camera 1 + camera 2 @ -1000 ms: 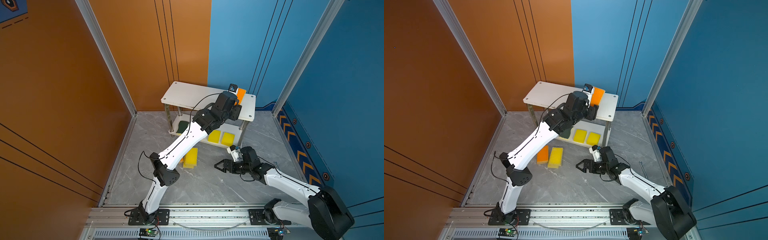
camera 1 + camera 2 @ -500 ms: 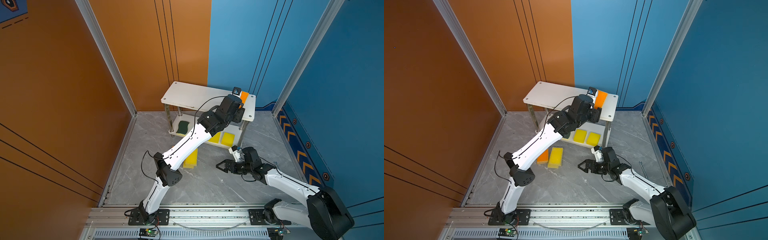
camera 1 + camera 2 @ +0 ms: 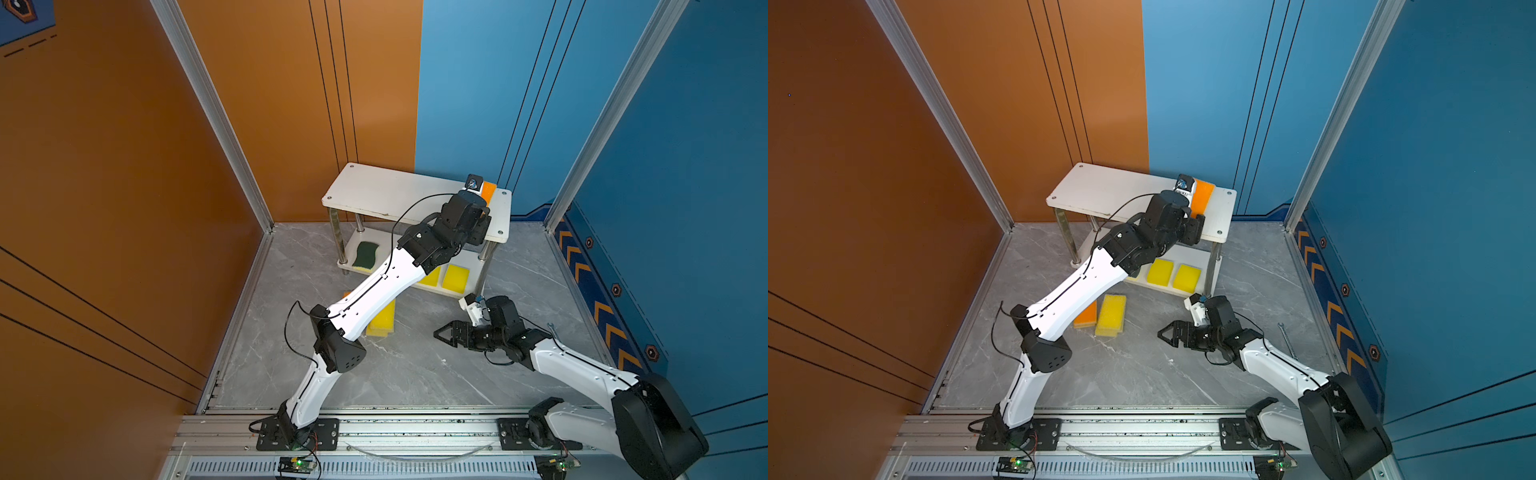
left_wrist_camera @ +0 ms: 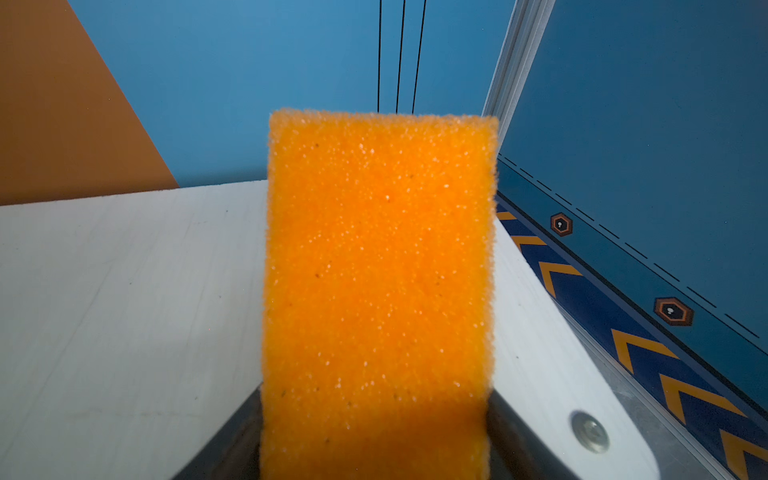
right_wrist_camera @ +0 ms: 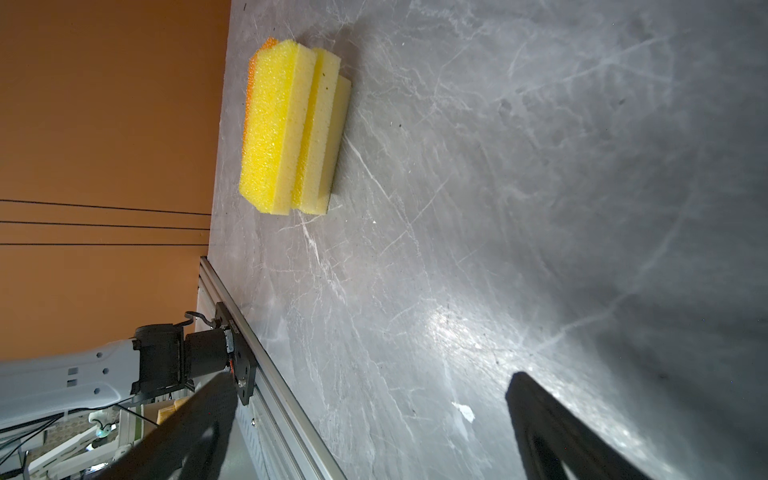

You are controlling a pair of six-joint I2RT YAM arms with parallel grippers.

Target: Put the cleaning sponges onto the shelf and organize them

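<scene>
The shelf (image 3: 386,191) (image 3: 1100,191) stands at the back, with its white top board (image 4: 124,291) under my left wrist. My left gripper (image 4: 374,415) is partly open around an orange sponge (image 4: 378,270) (image 3: 1202,199) (image 3: 488,192), holding it over the right end of the top board. The lower board holds a green scouring pad (image 3: 365,251) and two yellow sponges (image 3: 1160,272) (image 3: 1187,278). A stack of yellow sponges (image 3: 1111,316) (image 5: 286,124) and an orange sponge (image 3: 1087,313) lie on the floor. My right gripper (image 3: 440,334) (image 5: 361,415) hovers open and empty, low over the floor to the right of the stack.
The left arm stretches diagonally over the floor sponges and hides part of them in a top view. A small metal wrench (image 3: 1286,338) lies on the grey floor by the right wall. An aluminium rail (image 3: 415,428) runs along the front.
My left arm has carried the orange sponge further toward the right end of the top board. The right arm has barely shifted.
</scene>
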